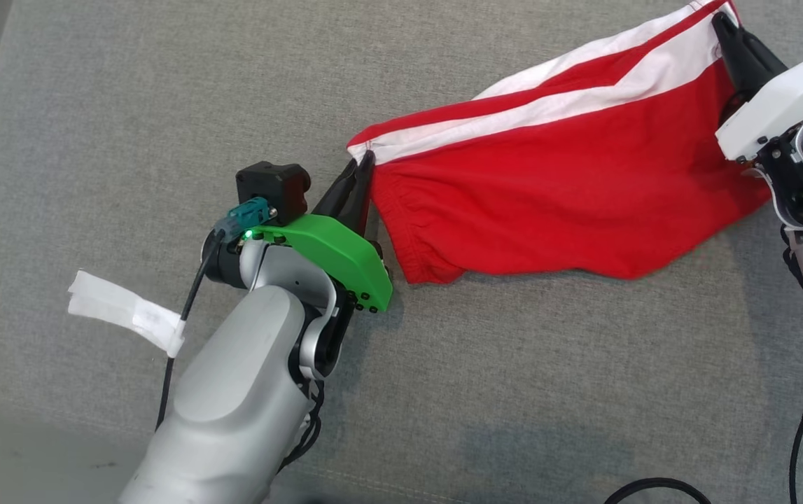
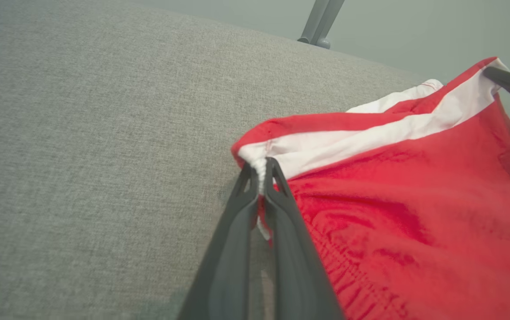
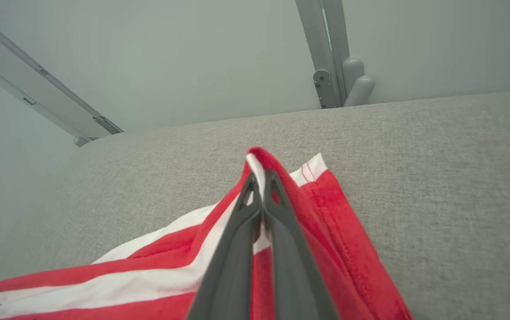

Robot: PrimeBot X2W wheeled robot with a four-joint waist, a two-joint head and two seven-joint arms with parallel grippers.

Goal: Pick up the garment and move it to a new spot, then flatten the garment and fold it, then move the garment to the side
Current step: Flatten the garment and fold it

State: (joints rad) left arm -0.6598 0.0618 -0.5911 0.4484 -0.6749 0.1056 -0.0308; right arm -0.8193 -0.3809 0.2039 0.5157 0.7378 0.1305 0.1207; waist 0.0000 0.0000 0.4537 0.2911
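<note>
While the left pincer (image 1: 366, 161) clamps one striped corner of the red shorts (image 1: 569, 203), the right pincer (image 1: 720, 21) grips the opposite corner over grey cloth (image 1: 128, 140).

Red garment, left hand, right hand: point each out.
red garment (image 1: 548, 203), head view, middle of red cloth.
left hand (image 2: 261, 171), left wrist view, between fingertips.
right hand (image 3: 262, 178), right wrist view, between fingertips.

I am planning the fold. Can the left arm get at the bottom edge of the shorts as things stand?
Probably not yet: the left pincer is shut on the striped corner of the shorts, so it must let go first. Otherwise that bottom edge lies close by, with nothing between.
</note>
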